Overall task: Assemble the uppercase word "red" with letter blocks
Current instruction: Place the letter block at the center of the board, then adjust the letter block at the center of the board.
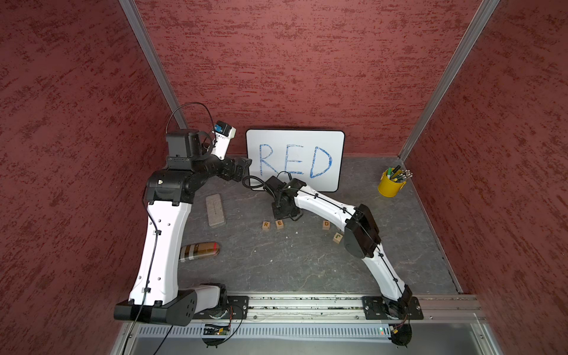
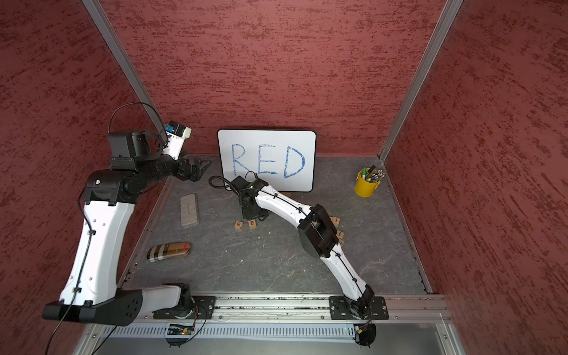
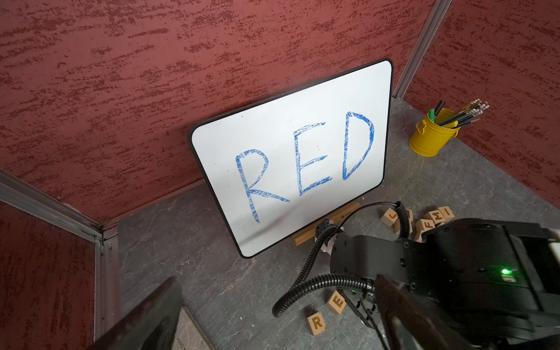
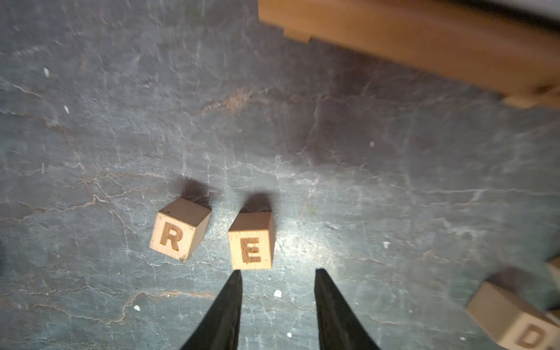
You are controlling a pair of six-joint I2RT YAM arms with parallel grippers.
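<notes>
Bare floor [image 4: 378, 242] between E block [image 4: 251, 242] and D block [image 4: 521, 324]

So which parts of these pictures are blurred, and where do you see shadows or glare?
Right wrist view: R block and E block are fairly sharp, each with a dark shadow behind it; glare lies on the table beside E; the D block and the wooden stand are smeared. Left wrist view: the whiteboard is sharp, the fingers of the left gripper are out of focus.

Robot test cell, lab setting
Red textured walls [image 1: 276, 61] on aluminium posts [image 1: 152, 61] box in a slate-grey table [image 1: 276, 267]; left arm [image 1: 163, 246] and right arm [image 1: 379, 270] bolt to a rail [image 1: 307, 304], lower centre.
</notes>
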